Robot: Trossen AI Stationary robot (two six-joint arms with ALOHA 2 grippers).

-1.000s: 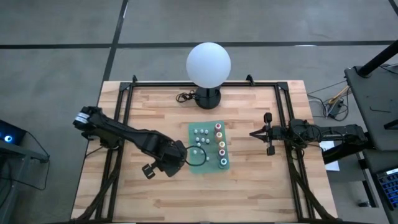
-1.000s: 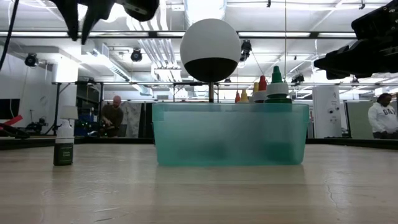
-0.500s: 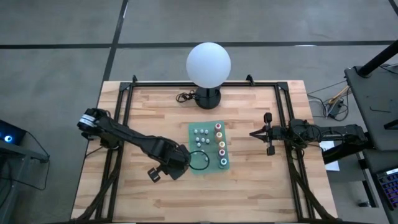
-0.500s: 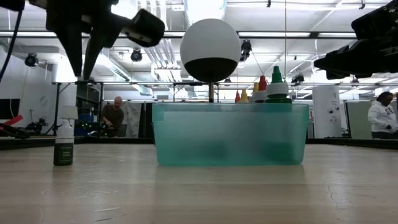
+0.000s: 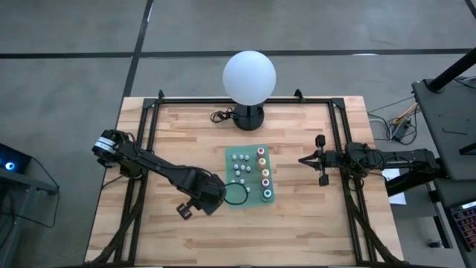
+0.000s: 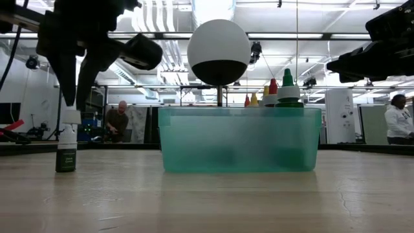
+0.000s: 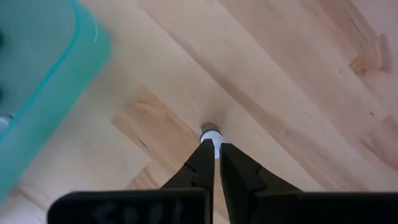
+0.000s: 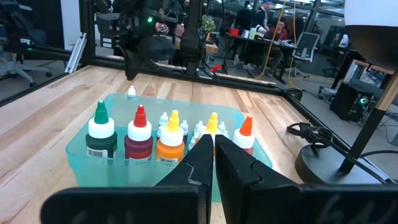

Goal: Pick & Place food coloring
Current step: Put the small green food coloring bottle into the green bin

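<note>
A small food coloring bottle [image 6: 66, 150] with a whitish top and a dark label stands upright on the wood, just left of the teal tub [image 6: 239, 139]. My left gripper [image 6: 72, 103] hangs right over it, shut and pointing down. In the left wrist view the bottle's top [image 7: 210, 133] shows just past the shut fingertips of my left gripper [image 7: 214, 148]. The tub [image 5: 232, 173] holds bottles with green [image 8: 101, 134], red [image 8: 140, 138] and yellow [image 8: 171, 140] tops and several small whitish ones. My right gripper [image 5: 301, 158] waits shut at the table's right. My left gripper comes at the small bottle's top [image 7: 210, 133] from above with its fingers shut. The tips stand at or just over the top. I cannot tell whether they touch it. The bottle stands upright on the table.
A white globe lamp [image 5: 249, 74] on a dark base stands at the table's far edge, behind the tub. Black frame rails [image 5: 149, 119] run along the table's left and right sides. People sit and stand in the room beyond the table.
My left gripper has come down, still shut, toward the small bottle standing left of the tub, and has shifted a little toward the table's near edge. The bottle and the tub have stayed where they were.
</note>
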